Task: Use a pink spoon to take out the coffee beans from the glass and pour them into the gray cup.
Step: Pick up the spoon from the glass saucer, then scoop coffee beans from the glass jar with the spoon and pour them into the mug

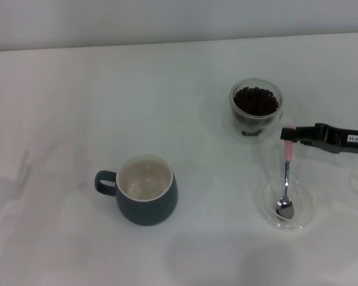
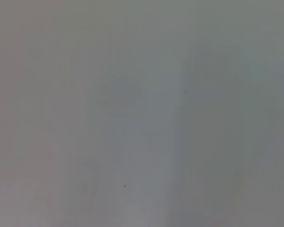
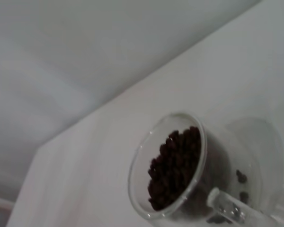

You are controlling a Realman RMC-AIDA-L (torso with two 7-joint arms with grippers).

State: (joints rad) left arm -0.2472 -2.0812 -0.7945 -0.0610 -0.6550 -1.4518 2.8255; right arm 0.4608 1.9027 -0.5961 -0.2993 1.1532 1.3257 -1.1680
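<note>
Only one marking anywhere: a small white label with dark characters on the black right gripper (image 1: 289,134) arm, seemingly a short code but too small to read; nothing printed on mug, glass, spoon or dish

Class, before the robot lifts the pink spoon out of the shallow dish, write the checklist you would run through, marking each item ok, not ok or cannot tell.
1. Right gripper at the top of the pink spoon handle: ok.
2. Jaws firmly closed on the handle: cannot tell.
3. Spoon bowl resting in the shallow glass dish, nothing on top of it: ok.
4. Glass upright and full of coffee beans: ok.
5. Gray cup upright, mouth open, no beans inside yet: ok.
6. Left gripper out of the way: only a dark edge at the table's left side; cannot tell its state.
</note>
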